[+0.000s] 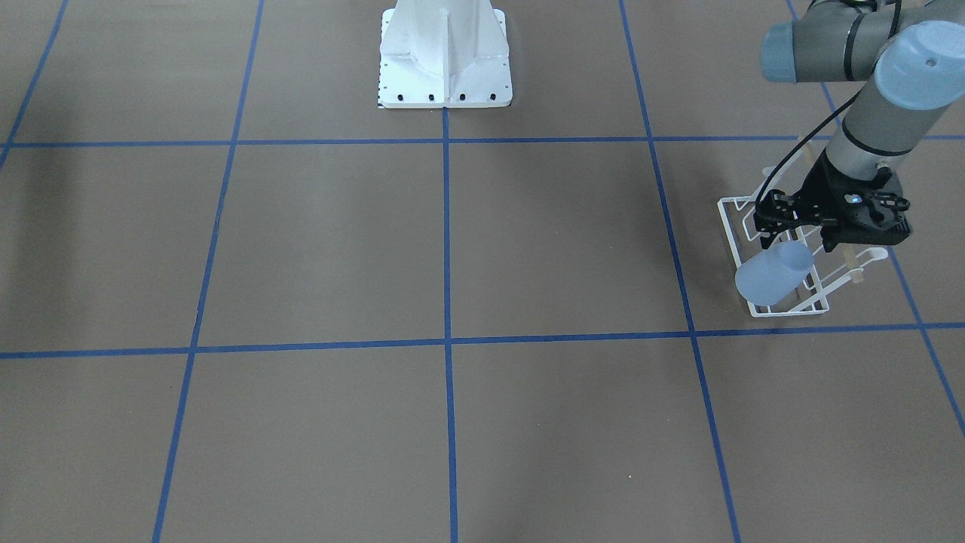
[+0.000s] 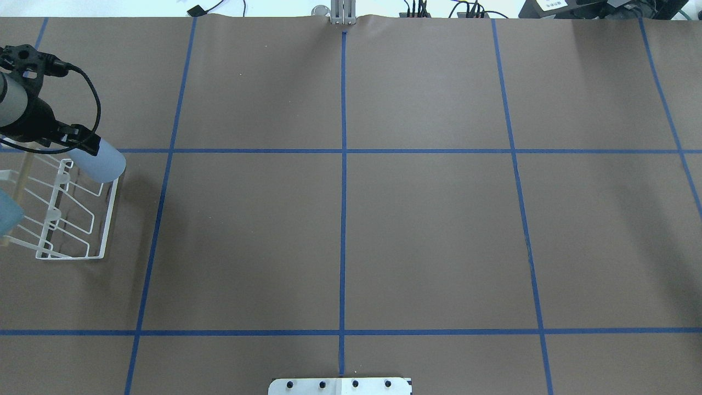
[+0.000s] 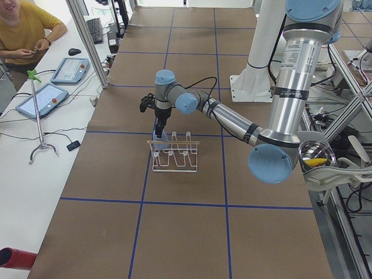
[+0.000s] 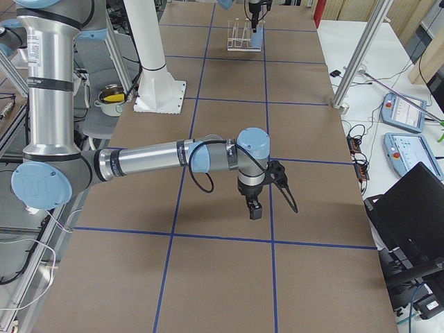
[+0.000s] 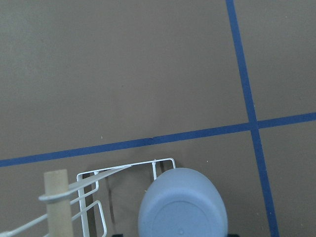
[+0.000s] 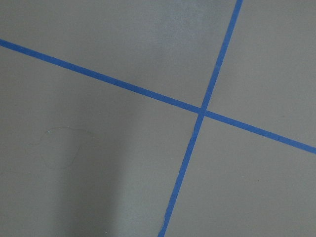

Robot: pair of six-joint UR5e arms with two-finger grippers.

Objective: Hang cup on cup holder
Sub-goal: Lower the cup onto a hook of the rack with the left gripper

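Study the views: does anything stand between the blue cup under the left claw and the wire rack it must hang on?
Nothing visible does. The cup is tilted at one end of the cup holder, only the holder's wire loops beneath it. Whether they already touch cannot be told.

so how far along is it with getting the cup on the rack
Done: the cup is off the table, at one end of the rack. In hand: the left gripper is at the cup, which is tilted at that end; whether it already touches the wire cannot be told. Left: set the cup down and let go, if that isn't done already, and pull the hand away.
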